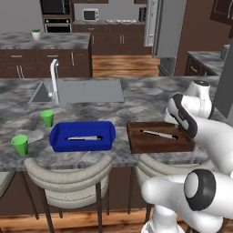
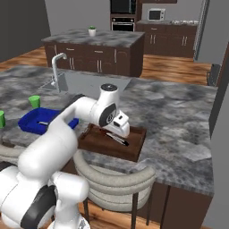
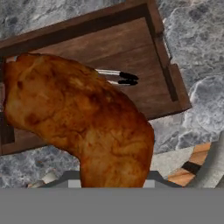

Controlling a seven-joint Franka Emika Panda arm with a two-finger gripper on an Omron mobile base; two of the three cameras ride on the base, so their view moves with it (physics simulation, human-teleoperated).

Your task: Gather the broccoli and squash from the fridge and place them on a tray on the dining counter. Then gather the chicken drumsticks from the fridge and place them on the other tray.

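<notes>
**Drumstick arriving over the wooden tray**

Pincer (image 2: 121,129): clenched on a chicken drumstick (image 3: 83,127), hanging above the near edge of the wooden tray (image 1: 136,144). In the hand view the browned meat is covering most of the picture, with the finger tips hidden behind it, so the grip is judged from how the piece is riding with the hand rather than from any seen contact.

Drumstick: one piece, orange-brown, not yet touching the tray floor as far as can be told.

Wooden tray: sitting on the stone counter (image 1: 136,98), right of the blue tray (image 1: 58,136) and just beside it. It is carrying a thin silvery utensil with dark ends (image 1: 158,134); no meat is lying in it.

Blue tray: also on the counter, near the front edge, holding a similar thin utensil (image 1: 83,138). No broccoli or squash is showing inside it in either base view, so whether the vegetable half of the job is done cannot be confirmed; small pieces may be hidden by the rim.

Other items: two green cups (image 1: 47,118) standing left of the blue tray; sink and faucet (image 1: 54,79) behind; stool backs (image 1: 68,175) under the counter edge; fridge door (image 1: 169,27) standing at the far right.

Progress, as a judgement: the meat stage is under way. This drumstick is waiting to be lowered and let go, and any further pieces are still to be fetched from the fridge.
</notes>
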